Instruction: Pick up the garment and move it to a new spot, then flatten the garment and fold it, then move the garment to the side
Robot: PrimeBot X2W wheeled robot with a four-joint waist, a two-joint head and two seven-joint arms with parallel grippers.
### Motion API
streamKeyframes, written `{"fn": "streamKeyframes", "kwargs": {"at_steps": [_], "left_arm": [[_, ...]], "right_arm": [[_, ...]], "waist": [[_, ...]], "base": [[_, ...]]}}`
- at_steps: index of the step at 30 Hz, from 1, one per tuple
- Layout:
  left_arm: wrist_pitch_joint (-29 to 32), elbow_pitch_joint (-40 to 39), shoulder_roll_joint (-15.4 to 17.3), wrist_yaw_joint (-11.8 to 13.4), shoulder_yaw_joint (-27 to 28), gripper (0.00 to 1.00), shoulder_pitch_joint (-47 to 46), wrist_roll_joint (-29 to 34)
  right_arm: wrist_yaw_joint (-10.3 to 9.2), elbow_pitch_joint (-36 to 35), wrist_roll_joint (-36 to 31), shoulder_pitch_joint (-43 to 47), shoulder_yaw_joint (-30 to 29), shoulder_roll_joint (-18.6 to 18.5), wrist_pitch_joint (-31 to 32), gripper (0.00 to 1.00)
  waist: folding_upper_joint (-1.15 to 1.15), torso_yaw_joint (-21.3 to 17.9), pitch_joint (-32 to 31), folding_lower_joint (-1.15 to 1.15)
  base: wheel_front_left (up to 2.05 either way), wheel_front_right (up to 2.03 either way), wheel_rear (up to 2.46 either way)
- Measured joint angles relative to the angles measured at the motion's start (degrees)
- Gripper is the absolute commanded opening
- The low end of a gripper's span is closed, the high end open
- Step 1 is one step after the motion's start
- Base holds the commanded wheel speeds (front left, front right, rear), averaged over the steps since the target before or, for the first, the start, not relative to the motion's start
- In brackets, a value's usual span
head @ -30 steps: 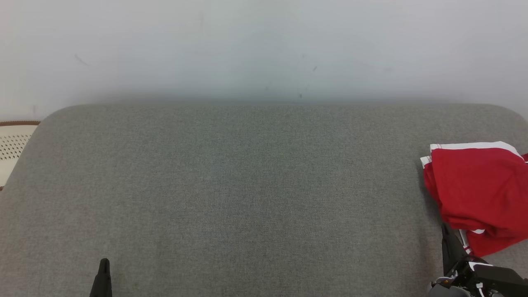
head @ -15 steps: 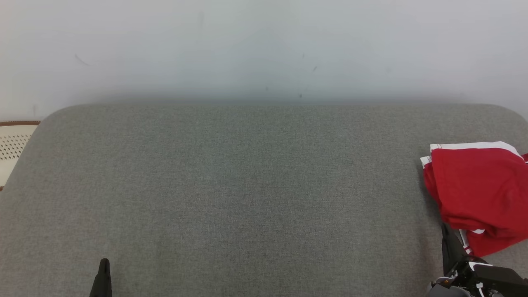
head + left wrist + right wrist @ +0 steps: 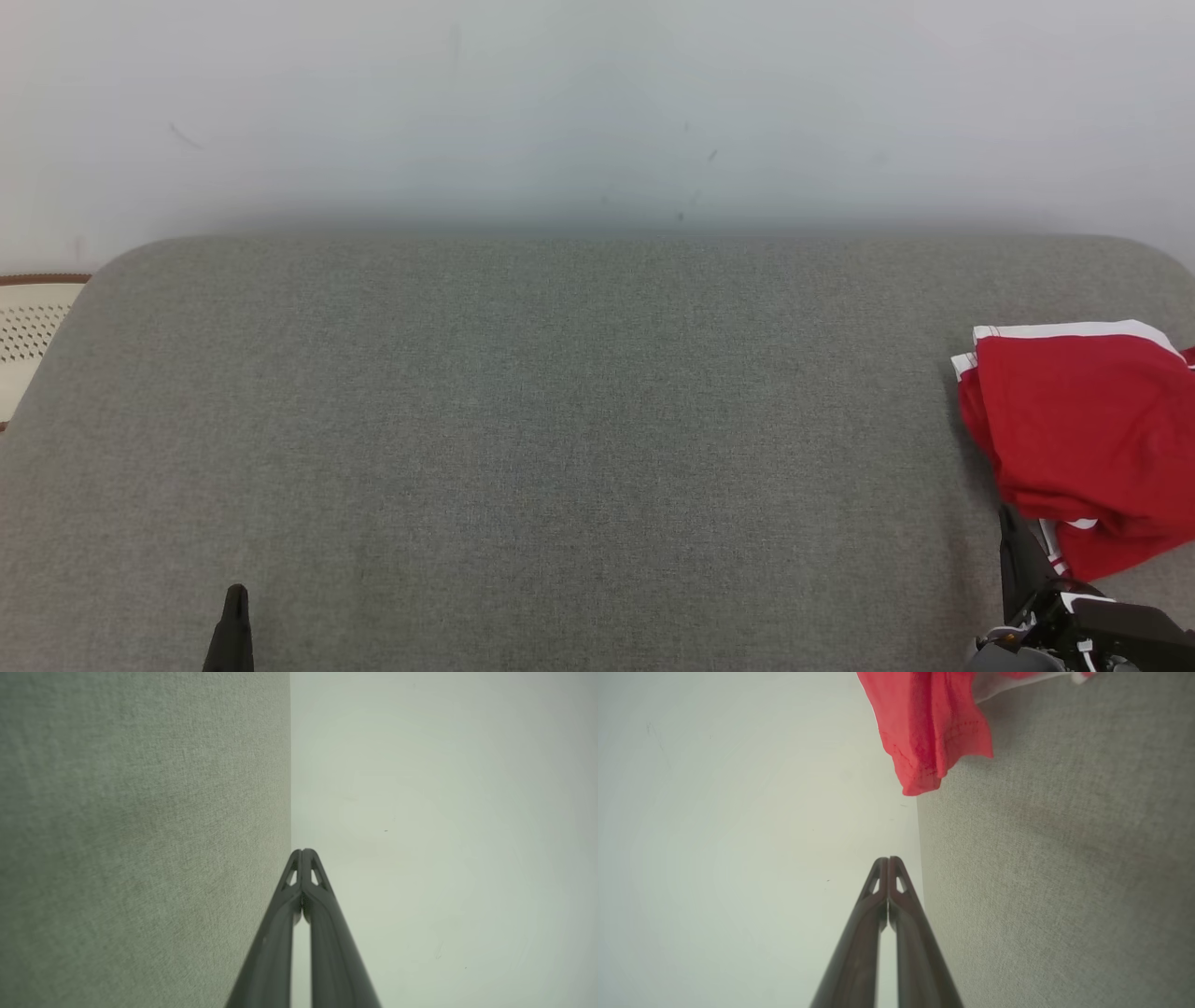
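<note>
Head camera looks forward and down across the grey fabric table (image 3: pixel 560 420). Wrist cameras sight closely along the left pincer (image 3: pixel 303 851) and right pincer (image 3: pixel 888 858) at the table edge. Right wrist and head views share the red garment (image 3: pixel 1083 429).

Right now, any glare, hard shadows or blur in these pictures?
Head view: soft even light, no glare; the red garment casts a faint shadow on the gray cushion and is cropped by the right edge. Right wrist view: the garment's hem stitching is sharp, the right gripper softer near the lens. Left wrist view: cushion weave blurs toward the left edge.
</note>
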Motion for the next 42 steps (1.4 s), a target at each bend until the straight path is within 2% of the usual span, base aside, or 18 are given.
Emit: {"fn": "streamKeyframes", "kwargs": {"at_steps": [42], "left_arm": [[0.00,-0.01,0.00,0.00,0.00,0.00,0.00,0.00]], "right_arm": [[0.00,0.00,0.00,0.00,0.02,0.00,0.00,0.00]], "waist": [[0.00,0.00,0.00,0.00]], "base": [[0.00,0.00,0.00]]}}
